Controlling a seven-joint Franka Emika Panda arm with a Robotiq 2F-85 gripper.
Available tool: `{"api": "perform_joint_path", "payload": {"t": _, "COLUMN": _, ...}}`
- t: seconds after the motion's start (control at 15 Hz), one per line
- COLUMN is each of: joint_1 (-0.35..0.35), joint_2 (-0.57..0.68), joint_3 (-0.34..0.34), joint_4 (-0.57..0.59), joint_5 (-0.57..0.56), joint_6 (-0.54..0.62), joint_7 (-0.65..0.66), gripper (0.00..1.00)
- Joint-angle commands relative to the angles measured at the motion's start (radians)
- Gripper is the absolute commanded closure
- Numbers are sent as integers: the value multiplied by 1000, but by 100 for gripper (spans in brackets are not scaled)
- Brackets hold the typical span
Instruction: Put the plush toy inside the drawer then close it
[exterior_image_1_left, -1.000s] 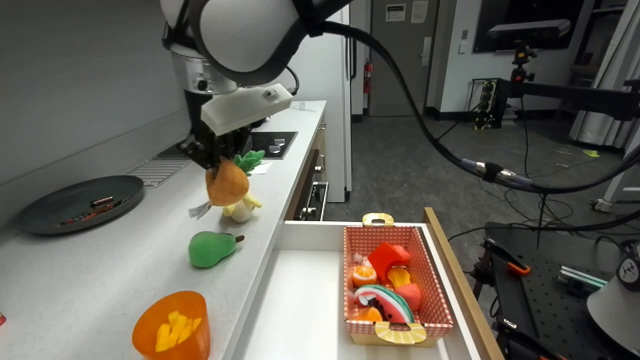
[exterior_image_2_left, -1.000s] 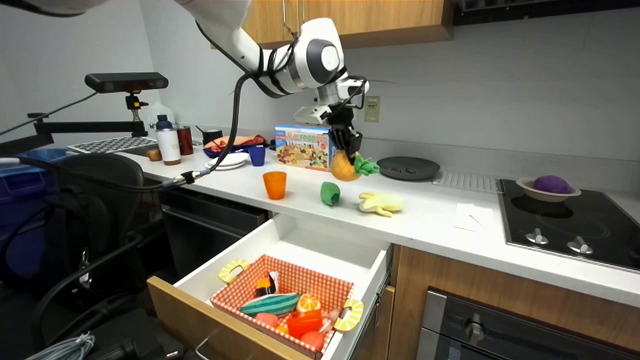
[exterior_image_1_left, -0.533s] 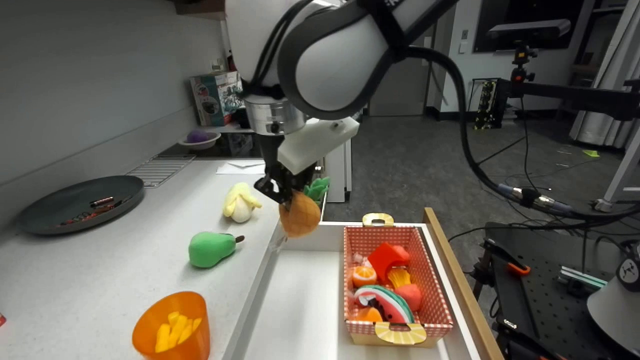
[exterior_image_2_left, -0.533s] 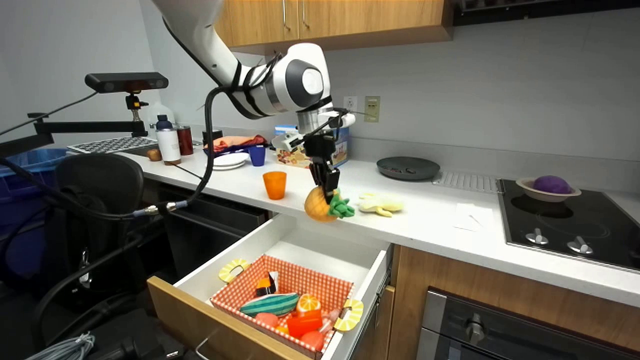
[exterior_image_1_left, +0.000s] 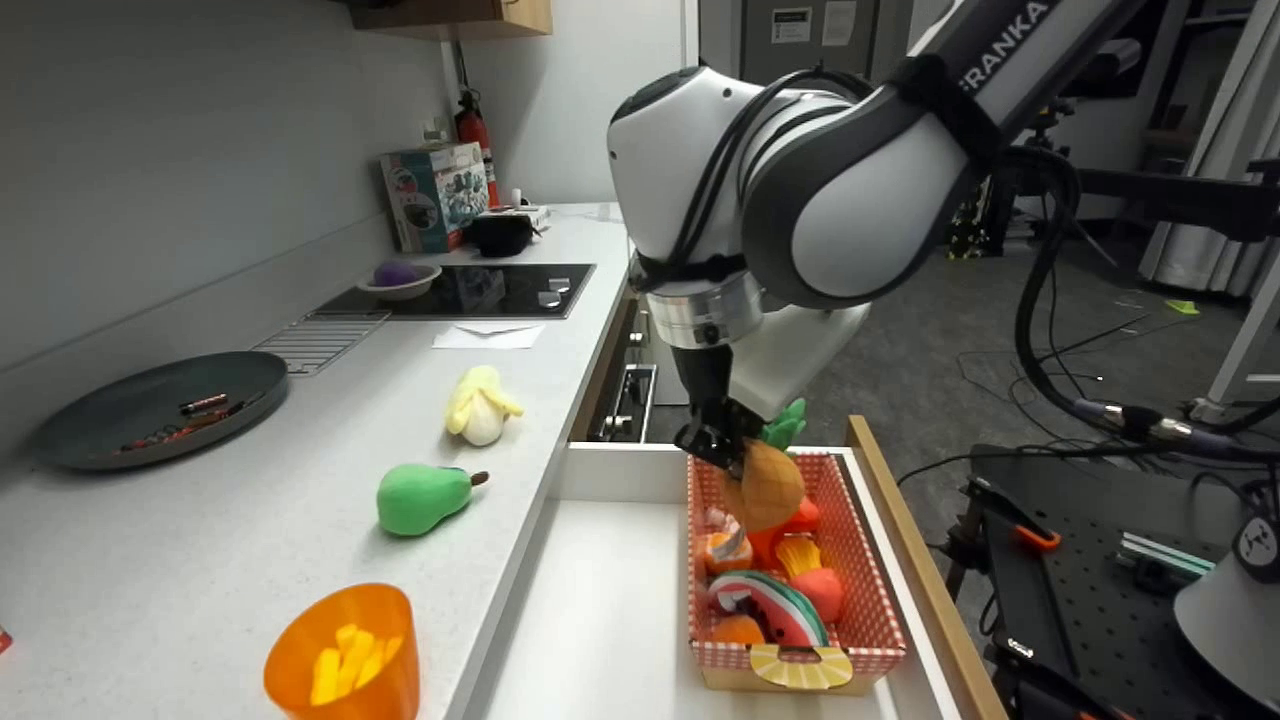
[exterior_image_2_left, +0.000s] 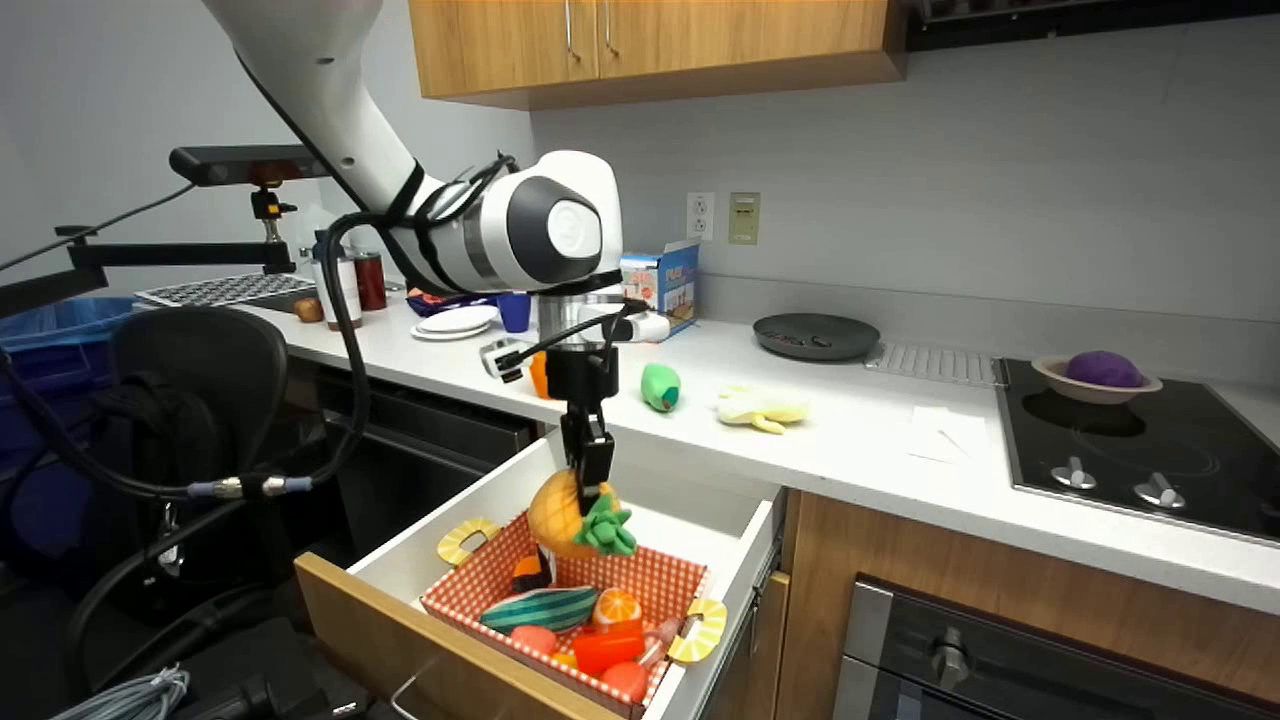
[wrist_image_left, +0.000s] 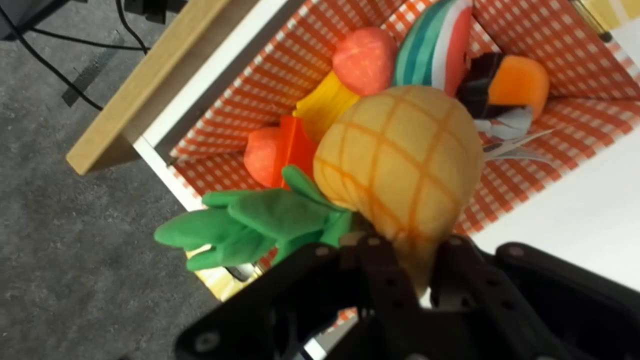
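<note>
Several small dark and red items lie in a gray pan at the left of the white counter in an exterior view. Just beside the pan is a wire rack. Lower in that view, a translucent orange cup stands upright with yellow strips inside. Next come a pale bowl holding a purple ball, set on the black cooktop, then a green pear plush lying on its side, stem pointing right, and a pale yellow plush shaped like a peeled banana.

The drawer stands pulled out in both exterior views. Over it the gripper is clamped on the pineapple plush, black fingers pinching the orange body from both sides in the wrist view, where green leaves jut left and a white tag trails right. The pineapple plush hangs above a red-and-white checked box in the drawer; whether it touches what lies below cannot be told.

In the box, from left to right, sit an orange half, a red carton, a watermelon slice, a ridged yellow piece and a round red piece. Farther right runs the drawer's light wooden front, and beyond it stands a black perforated platform.
</note>
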Motion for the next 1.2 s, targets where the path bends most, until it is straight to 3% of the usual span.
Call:
{"api": "perform_joint_path", "payload": {"t": 0.0, "joint_1": -48, "joint_2": -47, "joint_3": 42, "joint_4": -76, "joint_5": 19, "joint_6": 20, "joint_7": 2, "gripper": 57}}
{"api": "perform_joint_path", "payload": {"t": 0.33, "joint_1": -67, "joint_2": -76, "joint_3": 56, "joint_4": -128, "joint_5": 12, "joint_6": 142, "joint_7": 19, "gripper": 21}}
{"api": "perform_joint_path", "payload": {"t": 0.53, "joint_1": -76, "joint_2": -109, "joint_3": 62, "joint_4": -151, "joint_5": 14, "joint_6": 152, "joint_7": -13, "gripper": 1}}
{"api": "perform_joint_path", "payload": {"t": 0.87, "joint_1": -96, "joint_2": -150, "joint_3": 75, "joint_4": -160, "joint_5": 55, "joint_6": 87, "joint_7": -174, "gripper": 0}}
{"api": "perform_joint_path", "payload": {"t": 1.13, "joint_1": -96, "joint_2": -168, "joint_3": 87, "joint_4": -136, "joint_5": 195, "joint_6": -2, "joint_7": -377, "gripper": 0}}
